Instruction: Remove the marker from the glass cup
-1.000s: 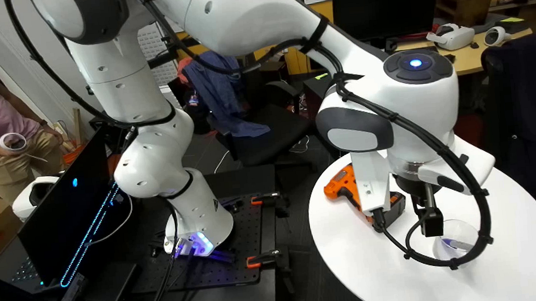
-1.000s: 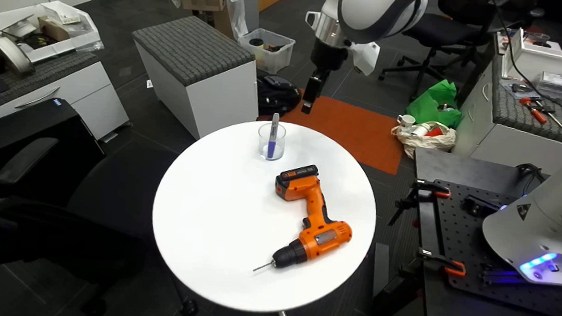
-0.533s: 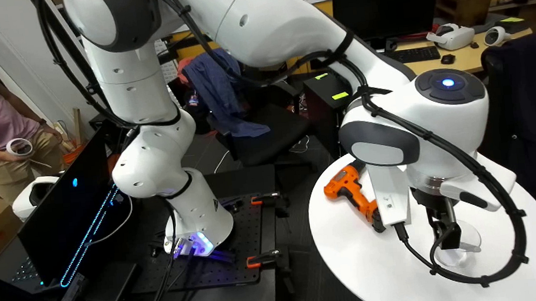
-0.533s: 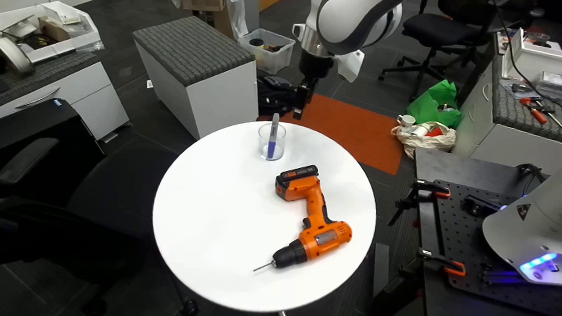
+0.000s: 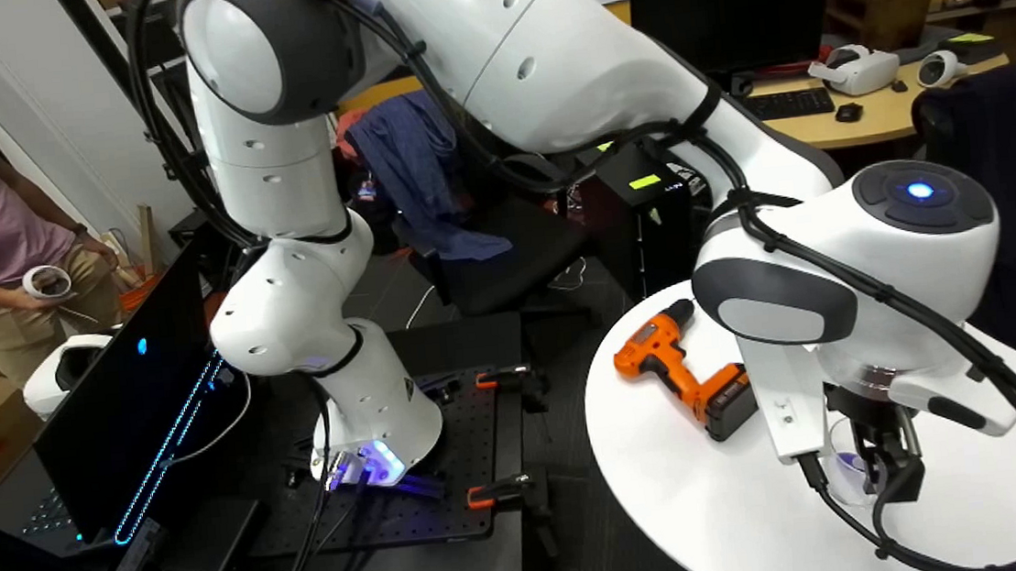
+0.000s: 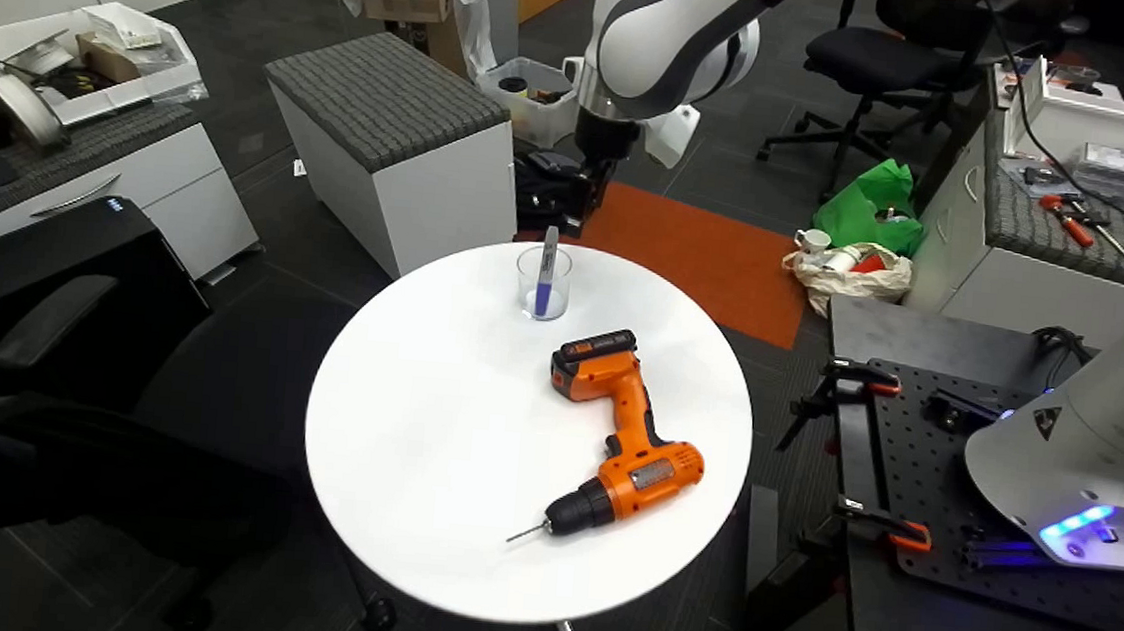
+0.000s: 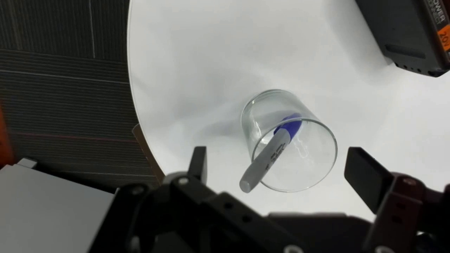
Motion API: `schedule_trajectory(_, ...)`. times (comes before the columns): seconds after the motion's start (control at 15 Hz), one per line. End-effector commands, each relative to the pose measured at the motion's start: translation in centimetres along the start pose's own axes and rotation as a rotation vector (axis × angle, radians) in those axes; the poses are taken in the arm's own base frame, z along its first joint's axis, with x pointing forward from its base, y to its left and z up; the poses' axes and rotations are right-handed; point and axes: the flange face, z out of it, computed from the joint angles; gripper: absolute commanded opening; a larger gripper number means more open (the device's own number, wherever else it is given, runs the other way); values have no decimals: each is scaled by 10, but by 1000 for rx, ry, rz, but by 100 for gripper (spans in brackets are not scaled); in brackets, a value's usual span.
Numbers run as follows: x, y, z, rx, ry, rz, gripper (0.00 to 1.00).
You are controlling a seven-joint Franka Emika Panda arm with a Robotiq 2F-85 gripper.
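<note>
Glass cup (image 7: 311, 158), one; one marker (image 7: 269, 156) inside

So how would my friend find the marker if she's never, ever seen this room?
Find the round white table, then the clear cup standing on it by the orange drill. The marker leans in that cup, purple end down, gray end sticking out of the top. It's the thin gray-and-purple stick, unlike the bulky drill and the see-through cup.
</note>
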Motion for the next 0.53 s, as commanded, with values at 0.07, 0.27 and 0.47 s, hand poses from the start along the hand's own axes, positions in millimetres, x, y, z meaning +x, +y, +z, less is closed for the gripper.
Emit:
schedule_trajectory(0.07,1,1,5,0,-6,1,100)
schedule_trajectory(0.27,0,1,5,2,-7,1,100)
schedule_trajectory(0.47,2,5,5,3,5,5,100)
